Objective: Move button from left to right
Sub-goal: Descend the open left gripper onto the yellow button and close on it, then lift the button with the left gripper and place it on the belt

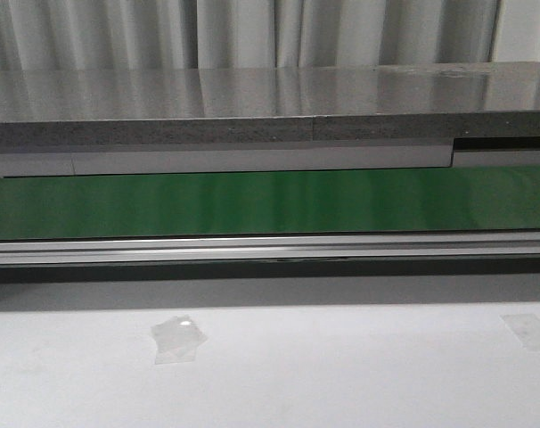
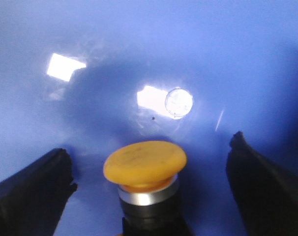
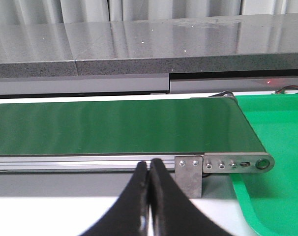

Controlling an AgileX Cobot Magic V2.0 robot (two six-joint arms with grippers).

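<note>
In the left wrist view the button [image 2: 145, 164] shows its yellow-orange mushroom cap, a silver ring and a black body below. It stands on a glossy blue surface [image 2: 198, 54]. My left gripper [image 2: 150, 152] is open, its black fingers [image 2: 31, 189] wide on either side of the button, not touching it. My right gripper [image 3: 150, 164] is shut with nothing between its fingers, hovering over the white table in front of the conveyor. Neither gripper nor the button appears in the front view.
A green conveyor belt [image 1: 270, 203] with an aluminium rail [image 1: 270, 248] crosses the front view. Its end roller bracket [image 3: 237, 163] and a green tray [image 3: 277, 196] lie to the right. Clear tape patches [image 1: 177, 339] stick to the white table.
</note>
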